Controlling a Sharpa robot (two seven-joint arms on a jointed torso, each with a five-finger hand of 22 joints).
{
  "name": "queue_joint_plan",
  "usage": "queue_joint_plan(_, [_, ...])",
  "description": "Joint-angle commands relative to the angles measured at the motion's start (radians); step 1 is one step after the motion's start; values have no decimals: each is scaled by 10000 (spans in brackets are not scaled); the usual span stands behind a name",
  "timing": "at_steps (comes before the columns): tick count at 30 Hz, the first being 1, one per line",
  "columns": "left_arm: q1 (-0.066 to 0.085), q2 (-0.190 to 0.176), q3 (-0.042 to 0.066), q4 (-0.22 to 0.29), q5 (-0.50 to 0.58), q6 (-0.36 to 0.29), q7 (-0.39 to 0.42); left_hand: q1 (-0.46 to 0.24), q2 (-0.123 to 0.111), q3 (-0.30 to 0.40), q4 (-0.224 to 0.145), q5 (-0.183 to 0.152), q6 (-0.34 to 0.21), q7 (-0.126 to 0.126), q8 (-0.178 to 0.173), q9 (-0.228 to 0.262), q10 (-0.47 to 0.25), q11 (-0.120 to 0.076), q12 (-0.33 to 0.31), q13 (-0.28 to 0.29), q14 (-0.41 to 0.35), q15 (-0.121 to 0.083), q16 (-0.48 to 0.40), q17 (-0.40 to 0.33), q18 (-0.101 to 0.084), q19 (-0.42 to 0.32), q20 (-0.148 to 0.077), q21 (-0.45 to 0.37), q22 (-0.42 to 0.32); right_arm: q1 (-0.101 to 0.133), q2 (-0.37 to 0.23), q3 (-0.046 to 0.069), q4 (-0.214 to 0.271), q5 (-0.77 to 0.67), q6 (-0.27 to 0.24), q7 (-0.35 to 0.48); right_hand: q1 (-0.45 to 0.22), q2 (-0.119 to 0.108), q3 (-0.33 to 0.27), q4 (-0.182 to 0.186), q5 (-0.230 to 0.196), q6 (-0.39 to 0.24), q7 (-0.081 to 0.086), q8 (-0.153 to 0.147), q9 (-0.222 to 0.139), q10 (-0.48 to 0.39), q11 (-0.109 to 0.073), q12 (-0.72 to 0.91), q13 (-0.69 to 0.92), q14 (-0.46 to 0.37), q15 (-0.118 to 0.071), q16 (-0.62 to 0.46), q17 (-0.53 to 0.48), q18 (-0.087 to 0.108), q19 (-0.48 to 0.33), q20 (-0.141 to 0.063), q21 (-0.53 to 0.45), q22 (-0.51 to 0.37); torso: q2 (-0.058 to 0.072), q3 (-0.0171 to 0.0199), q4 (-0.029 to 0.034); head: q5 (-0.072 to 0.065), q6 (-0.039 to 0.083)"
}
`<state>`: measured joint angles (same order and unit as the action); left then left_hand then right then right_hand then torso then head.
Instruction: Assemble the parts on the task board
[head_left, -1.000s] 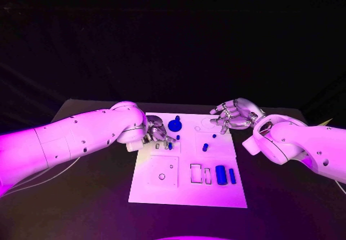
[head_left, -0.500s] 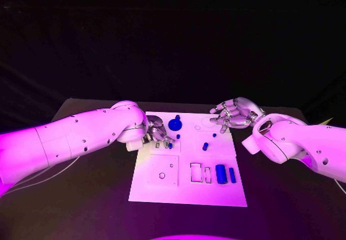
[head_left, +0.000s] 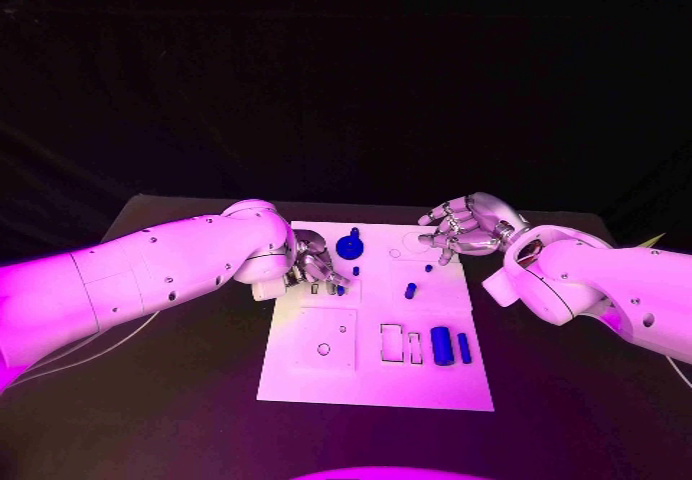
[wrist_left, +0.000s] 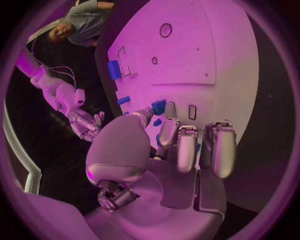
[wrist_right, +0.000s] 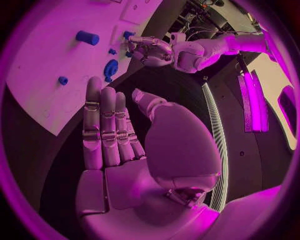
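Observation:
The white task board lies in the middle of the table. My left hand rests over its upper left part with the fingers curled in. Thumb and a finger pinch a small blue part just above the board. My right hand hovers over the board's upper right corner, its fingers stretched out and holding nothing. A round blue knob stands between the two hands. Small blue pegs sit below it, and a blue block lies lower right.
Several slots and a small hole mark the board's lower half. A narrow blue bar lies beside the block. Bare black table surrounds the board. The right wrist view shows the knob and a blue cylinder.

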<state>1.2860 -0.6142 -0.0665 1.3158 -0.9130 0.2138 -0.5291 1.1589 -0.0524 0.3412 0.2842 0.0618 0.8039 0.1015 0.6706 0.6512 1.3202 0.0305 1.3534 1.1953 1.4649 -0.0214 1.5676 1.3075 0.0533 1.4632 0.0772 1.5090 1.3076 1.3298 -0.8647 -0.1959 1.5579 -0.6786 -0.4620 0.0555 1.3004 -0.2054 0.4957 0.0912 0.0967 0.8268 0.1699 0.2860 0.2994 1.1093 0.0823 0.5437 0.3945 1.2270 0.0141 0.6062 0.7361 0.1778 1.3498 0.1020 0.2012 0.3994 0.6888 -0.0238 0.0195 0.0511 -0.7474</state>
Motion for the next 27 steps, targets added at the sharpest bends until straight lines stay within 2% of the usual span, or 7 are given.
queue_joint_plan(1, [10, 38, -8, -8, 61, 155, 21, 154, 61, 109, -5, -10, -71, -2, 68, 43, -89, -15, -53, -15, 1059, -96, 32, 2633, -172, 172, -67, 1, 850, -9, 8, 0, 3, 3, 115, 128, -68, 61, 21, 47, -2, -64, 30, 28, -13, -50, 27, -58, -23, -66, -10, -41, -20, -32, -72, 35, -48, -14, -5, -1, 1, 1, -21])
queue_joint_plan(8, [10, 55, -25, -22, 142, 152, 49, 362, 132, 263, -39, -6, -132, -10, 59, 128, -166, -25, -143, -117, 1059, -107, 32, 2633, -170, 165, -78, -4, 842, -9, 6, 0, 0, 3, 120, 122, -67, 62, 22, 47, 0, -63, 31, 30, -12, -47, 27, -59, -25, -65, -10, -42, -21, -31, -72, 36, -47, -13, -6, 1, 2, 9, -29])
queue_joint_plan(11, [9, 56, -31, -27, 203, 155, 60, 611, 203, 549, -95, 4, -196, -16, 21, 204, -203, -33, -204, -162, 1059, -117, 32, 2633, -170, 164, -88, -6, 845, -9, 5, 0, 0, 3, 122, 119, -67, 62, 22, 47, 0, -63, 31, 30, -12, -47, 27, -59, -25, -65, -10, -42, -21, -31, -72, 36, -47, -13, -8, -1, 8, 12, -32])
queue_joint_plan(15, [9, 52, -36, -29, 312, 164, 80, 866, 162, 1093, -192, 15, -250, -13, -46, 301, -251, -36, -286, -216, 1059, -120, 32, 2633, -169, 160, -93, -10, 844, -9, 5, 0, -2, 3, 119, 116, -67, 62, 22, 47, 0, -63, 31, 30, -12, -47, 27, -59, -25, -65, -10, -42, -21, -31, -72, 36, -47, -13, -13, -1, 9, 13, -28])
queue_joint_plan(18, [9, 45, -38, -29, 368, 181, 95, 1047, 47, 1796, -394, 25, -294, -14, -100, 393, -313, -43, -377, -286, 1059, -130, 32, 2633, -162, 142, -102, -24, 817, -9, 1, 0, -3, 3, 114, 113, -67, 67, 23, 48, 8, -57, 35, 36, -11, -39, 29, -61, -31, -60, -10, -45, -25, -28, -72, 38, -45, -12, -11, 0, 11, 13, -26])
queue_joint_plan(21, [9, 32, -41, -25, 454, 203, 109, 835, -258, 2913, -636, 10, -296, 1, -119, 583, -340, -22, -467, -341, 1059, -112, 32, 2633, -161, 137, -95, -32, 817, -9, -3, 0, -3, 3, 108, 106, -67, 67, 23, 48, 8, -57, 35, 36, -11, -39, 29, -61, -31, -60, -10, -45, -25, -28, -72, 38, -45, -12, -11, -1, 8, 19, -19])
queue_joint_plan(27, [10, 18, -48, -25, 552, 243, 129, 496, -503, 4022, -1153, 10, -350, 31, -111, 839, -409, -15, -608, -464, 1059, -104, 32, 2633, -153, 117, -86, -51, 790, -9, -5, -1, -10, 3, 98, 101, -67, 67, 23, 48, 8, -57, 35, 36, -11, -39, 29, -61, -31, -60, -10, -45, -25, -28, -72, 38, -45, -12, -13, -3, 12, 23, -22])
